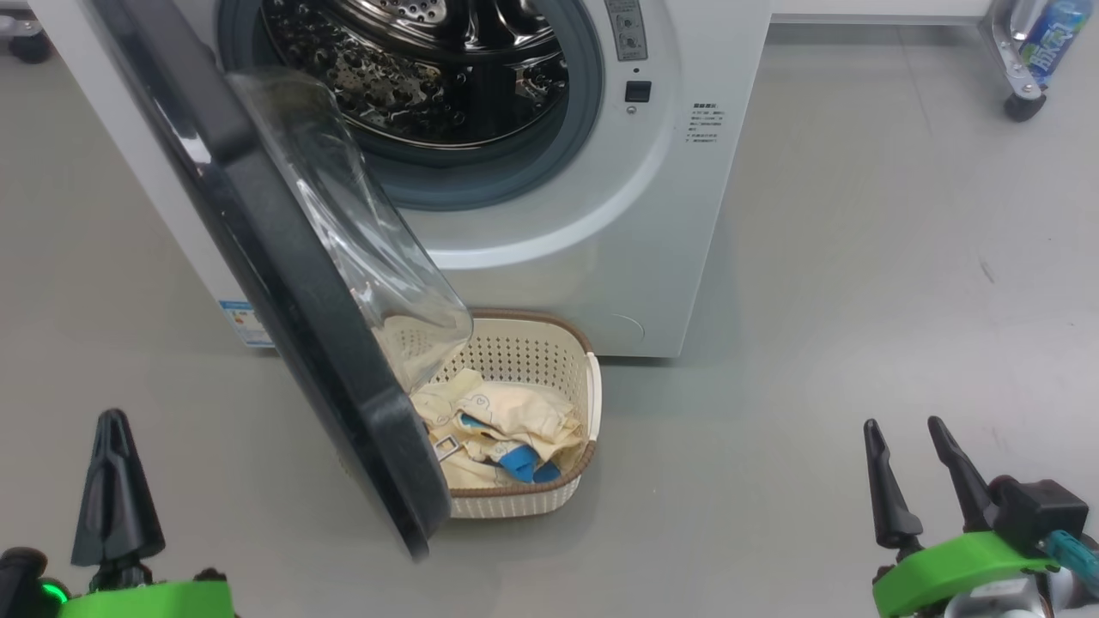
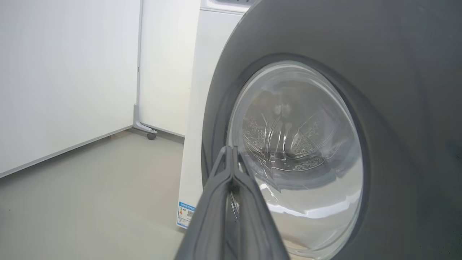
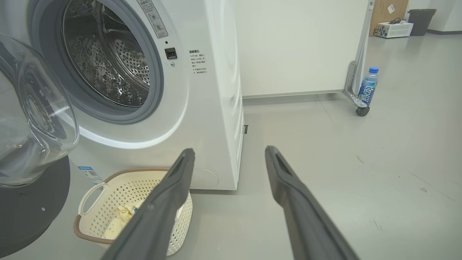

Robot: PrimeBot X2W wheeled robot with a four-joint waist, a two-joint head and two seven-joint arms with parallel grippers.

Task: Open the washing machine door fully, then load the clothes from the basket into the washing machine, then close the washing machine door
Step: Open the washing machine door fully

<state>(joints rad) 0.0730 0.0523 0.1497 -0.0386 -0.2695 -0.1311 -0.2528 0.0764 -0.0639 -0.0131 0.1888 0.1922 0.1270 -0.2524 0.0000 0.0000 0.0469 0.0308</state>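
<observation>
The white washing machine [image 1: 652, 215] stands ahead with its steel drum [image 1: 412, 69] exposed. Its door [image 1: 283, 283], black ring with a bulging glass porthole [image 2: 299, 159], hangs swung out toward me, partly covering the basket. The cream basket [image 1: 567, 498] sits on the floor in front of the machine, holding pale-yellow clothes [image 1: 506, 421] with blue patches. My left gripper [image 1: 114, 421] is shut with nothing in it, low at the left, clear of the door's outer face. My right gripper [image 1: 901, 425] stands open at the lower right, right of the basket [image 3: 108, 202].
A wheeled white partition's caster [image 3: 362, 111] and a blue-capped bottle [image 3: 368, 86] stand to the right of the machine. Grey floor [image 1: 859, 300] stretches open on the right. Another caster [image 2: 151, 136] sits by the wall behind the machine's left side.
</observation>
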